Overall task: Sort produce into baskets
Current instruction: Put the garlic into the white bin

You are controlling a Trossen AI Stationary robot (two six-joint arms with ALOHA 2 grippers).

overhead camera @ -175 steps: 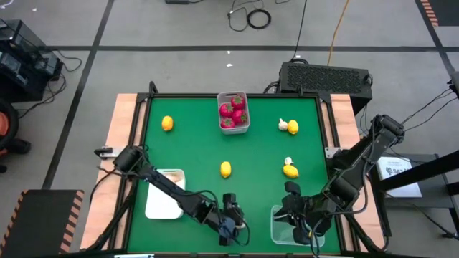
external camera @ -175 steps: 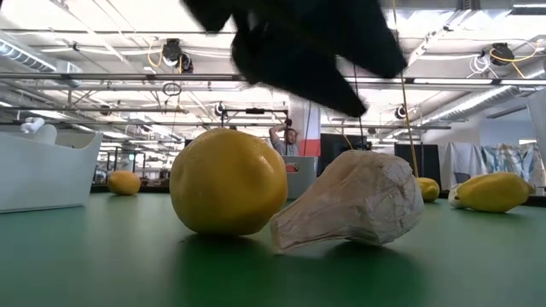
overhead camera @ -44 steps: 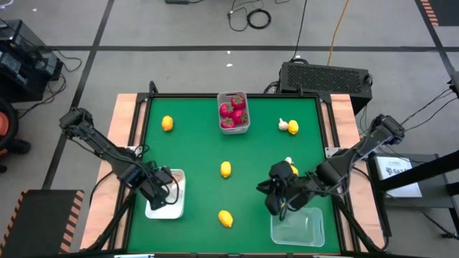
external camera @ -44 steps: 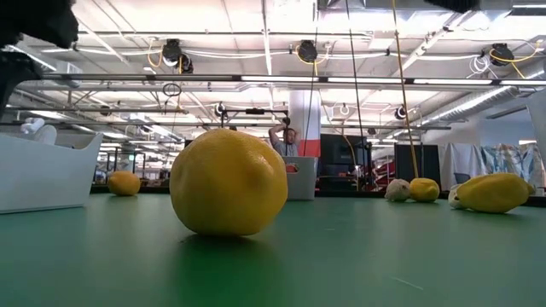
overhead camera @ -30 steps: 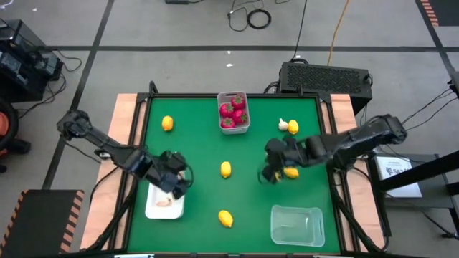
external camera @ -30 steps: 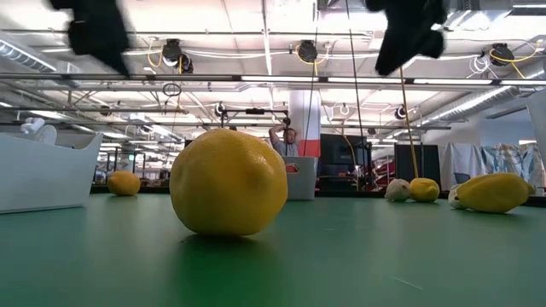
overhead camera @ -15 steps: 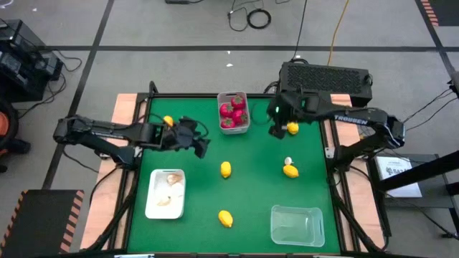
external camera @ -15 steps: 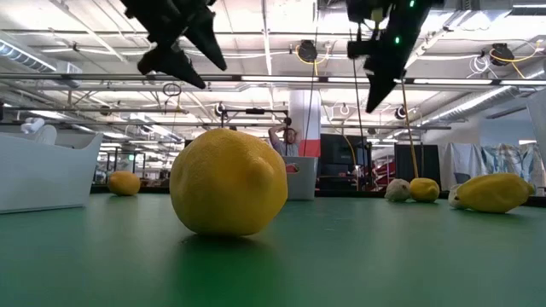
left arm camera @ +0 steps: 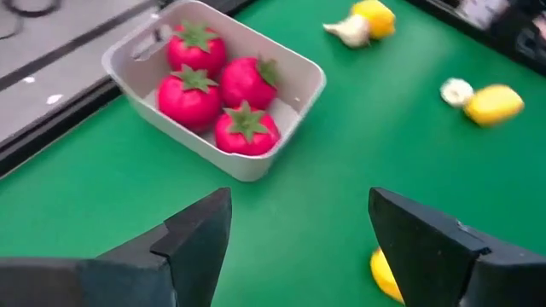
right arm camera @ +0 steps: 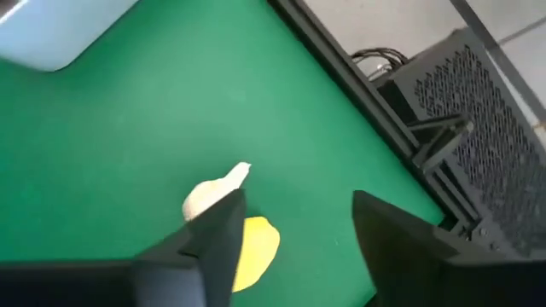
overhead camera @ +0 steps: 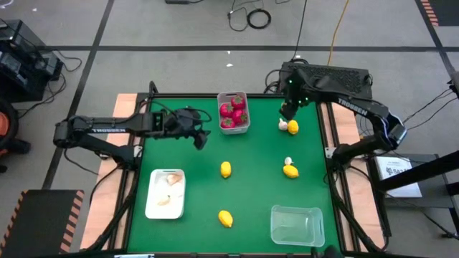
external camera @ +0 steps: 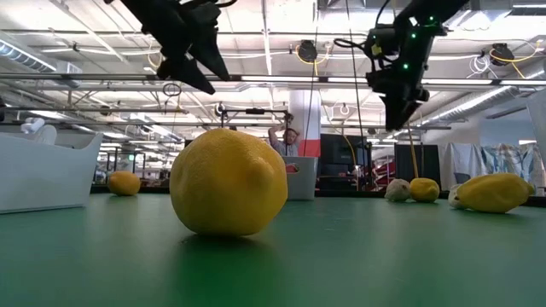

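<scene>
Produce lies scattered on the green surface [overhead camera: 193, 179]: a garlic bulb [overhead camera: 282, 125] touching a lemon [overhead camera: 292, 127] near the far right corner, more lemons mid-surface, red pieces already in the grey-white bin [overhead camera: 234, 112], garlic in the white tray [overhead camera: 152, 204], and the clear tub [overhead camera: 297, 226] bare. The right claw [overhead camera: 289, 110] hangs just above the far garlic-and-lemon pair, fingers apart and empty; this looks like the approach to a pick, and the next move calls for dropping squarely over one piece without nudging its neighbour. The left claw [overhead camera: 199, 138] hovers left of the bin, fingers apart, empty. Whether another lemon sits under the left arm cannot be made out from above; the low view shows one far off.
</scene>
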